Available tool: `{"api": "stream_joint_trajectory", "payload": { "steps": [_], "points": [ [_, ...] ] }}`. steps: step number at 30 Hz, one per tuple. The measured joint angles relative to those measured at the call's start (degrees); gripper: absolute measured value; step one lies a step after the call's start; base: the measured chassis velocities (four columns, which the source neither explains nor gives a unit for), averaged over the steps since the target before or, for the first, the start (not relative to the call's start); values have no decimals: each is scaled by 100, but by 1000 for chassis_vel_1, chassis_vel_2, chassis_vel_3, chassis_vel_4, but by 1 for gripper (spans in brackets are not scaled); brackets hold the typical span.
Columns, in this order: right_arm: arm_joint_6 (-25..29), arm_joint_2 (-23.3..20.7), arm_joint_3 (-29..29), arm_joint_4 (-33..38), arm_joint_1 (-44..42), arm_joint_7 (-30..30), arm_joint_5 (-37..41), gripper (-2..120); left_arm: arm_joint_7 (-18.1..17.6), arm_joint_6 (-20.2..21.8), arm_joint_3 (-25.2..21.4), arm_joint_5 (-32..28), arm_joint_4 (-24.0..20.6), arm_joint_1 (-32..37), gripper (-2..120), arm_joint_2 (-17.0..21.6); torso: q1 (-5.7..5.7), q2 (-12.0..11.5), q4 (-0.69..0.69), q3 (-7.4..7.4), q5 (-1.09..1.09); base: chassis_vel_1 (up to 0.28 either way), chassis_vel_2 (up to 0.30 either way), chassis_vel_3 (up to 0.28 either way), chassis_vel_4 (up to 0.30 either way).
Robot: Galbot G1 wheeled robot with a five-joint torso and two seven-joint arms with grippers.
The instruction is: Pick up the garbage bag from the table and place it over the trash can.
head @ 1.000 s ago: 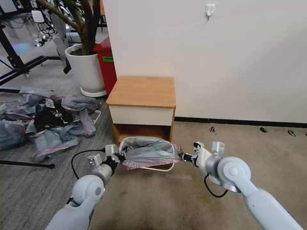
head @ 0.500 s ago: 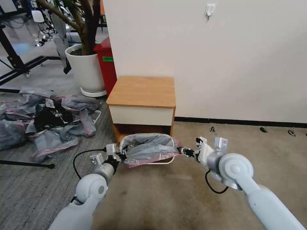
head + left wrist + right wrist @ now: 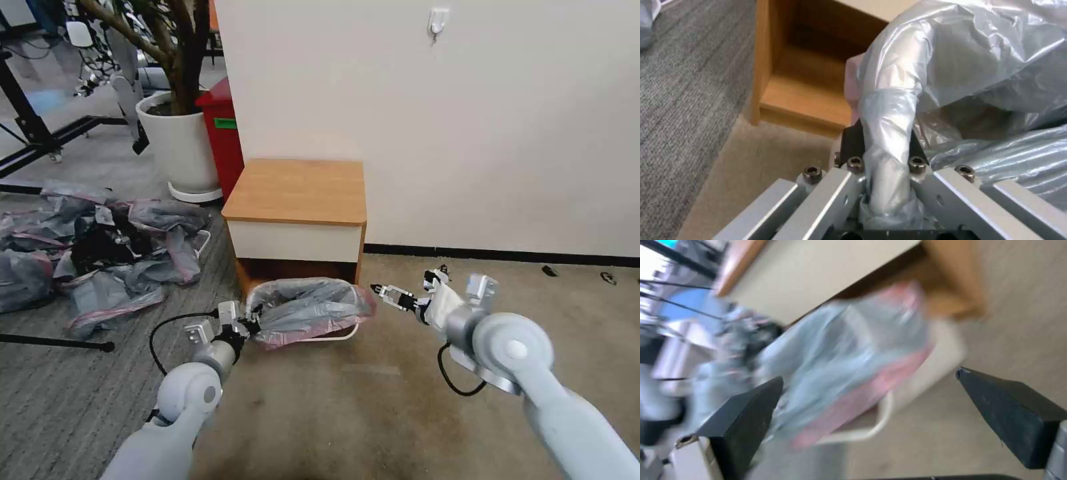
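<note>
- Two pincers low by the counter [image 3: 297, 190].
- Left pincer [image 3: 250, 327] clamped on garbage bag [image 3: 307, 310], draped over trash can [image 3: 337, 335].
- Right pincer [image 3: 383, 292] spread wide, empty, just beside bag.

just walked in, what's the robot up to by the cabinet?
It is fitting a garbage bag over the trash can on the floor in front of the table. The left gripper is shut on the bag's edge. The right gripper is open, just clear of the bag's other side.
</note>
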Motion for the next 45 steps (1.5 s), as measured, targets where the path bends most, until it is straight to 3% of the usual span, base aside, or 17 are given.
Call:
{"api": "stream_joint_trajectory", "payload": {
  "steps": [2, 5, 15, 45],
  "points": [
    [55, 423, 34, 212, -98, 459, 618, 100, -19, 0, -25, -34, 2, -26, 3, -50, 0, 0, 0, 0, 0, 0, 0, 0, 0],
    [147, 785, -8, 209, -93, 690, 890, 100, -40, -1, -34, -37, -7, -22, 3, -102, 0, 0, 1, 0, 0, 0, 0, 0, 0],
    [474, 1411, -351, -196, 17, 819, 825, 100, -115, 5, -33, -42, -196, 101, 3, -200, 0, 0, 1, 0, 0, 0, 0, 0, 0],
    [456, 1473, -397, -313, 118, 761, 454, 100, -135, 36, 83, -43, -284, 101, 3, -208, 0, 0, 1, 0, 0, 0, 0, 0, 0]
  ]
}}
